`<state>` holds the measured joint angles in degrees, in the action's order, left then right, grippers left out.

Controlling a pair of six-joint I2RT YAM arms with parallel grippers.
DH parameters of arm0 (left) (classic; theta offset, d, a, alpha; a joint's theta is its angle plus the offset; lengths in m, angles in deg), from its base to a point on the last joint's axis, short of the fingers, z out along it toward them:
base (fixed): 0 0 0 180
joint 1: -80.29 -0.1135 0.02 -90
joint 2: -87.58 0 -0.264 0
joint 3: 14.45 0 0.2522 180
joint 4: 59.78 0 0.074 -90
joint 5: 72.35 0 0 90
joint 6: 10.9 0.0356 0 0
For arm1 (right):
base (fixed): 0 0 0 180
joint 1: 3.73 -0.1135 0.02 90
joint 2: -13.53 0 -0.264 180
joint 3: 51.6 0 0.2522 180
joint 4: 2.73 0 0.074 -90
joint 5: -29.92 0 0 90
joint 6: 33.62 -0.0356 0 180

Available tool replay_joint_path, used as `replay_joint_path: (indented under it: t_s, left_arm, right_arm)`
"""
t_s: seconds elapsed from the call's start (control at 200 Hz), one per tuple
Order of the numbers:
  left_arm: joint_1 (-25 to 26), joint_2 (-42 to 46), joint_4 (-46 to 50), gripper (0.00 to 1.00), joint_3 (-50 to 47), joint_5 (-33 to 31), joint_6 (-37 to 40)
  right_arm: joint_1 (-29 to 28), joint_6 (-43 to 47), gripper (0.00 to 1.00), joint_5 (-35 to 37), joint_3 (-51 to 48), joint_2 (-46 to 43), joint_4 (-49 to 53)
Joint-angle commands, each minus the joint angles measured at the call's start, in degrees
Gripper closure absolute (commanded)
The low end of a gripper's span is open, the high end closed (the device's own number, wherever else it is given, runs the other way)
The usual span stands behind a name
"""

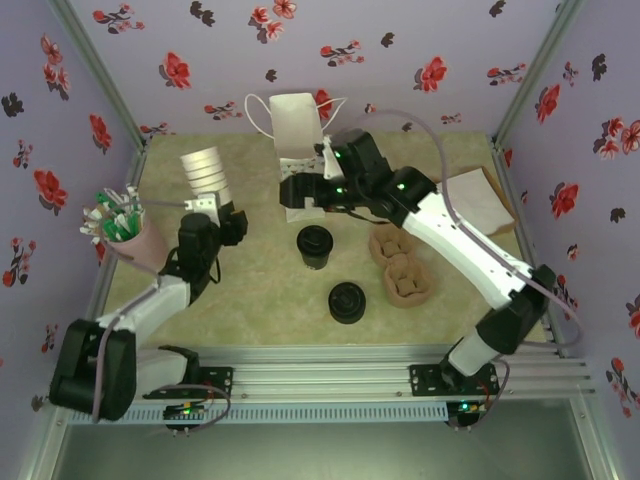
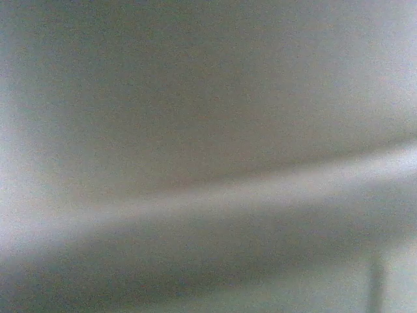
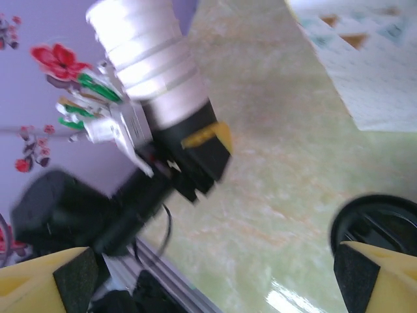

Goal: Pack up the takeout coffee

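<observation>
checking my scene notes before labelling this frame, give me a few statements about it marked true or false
1. The left tool grips a stack of cups. True.
2. The right tool is shut on a black lid. False: its jaws stand wide open with nothing between them.
3. The pink cup of sticks stands at the right edge of the table. False: it stands at the left edge, beside the left arm.
4. Two black lids sit on the table, apart from each other. True.
</observation>
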<state>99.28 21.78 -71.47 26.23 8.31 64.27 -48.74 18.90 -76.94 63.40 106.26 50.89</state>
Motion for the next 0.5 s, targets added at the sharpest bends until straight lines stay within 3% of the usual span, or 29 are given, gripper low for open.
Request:
replay_joint_path:
  t_s: [0.0,0.225,0.495]
  left_arm:
    - [4.64,5.99,-13.02,0.42,-3.5,-5.98,7.37]
    - [13.83,12.77,-16.46,0.44,-8.18,-13.98,19.05]
    - [16.86,12.11,-21.16,0.41,-11.27,-15.24,24.4]
  right_arm:
    - [-0.05,-5.69,0.06,-0.47,10.06,6.37,6.18]
    - [-0.07,-13.9,0.06,2.29,29.37,17.52,14.99]
    - [-0.06,-19.37,0.07,1.13,40.08,23.55,17.19]
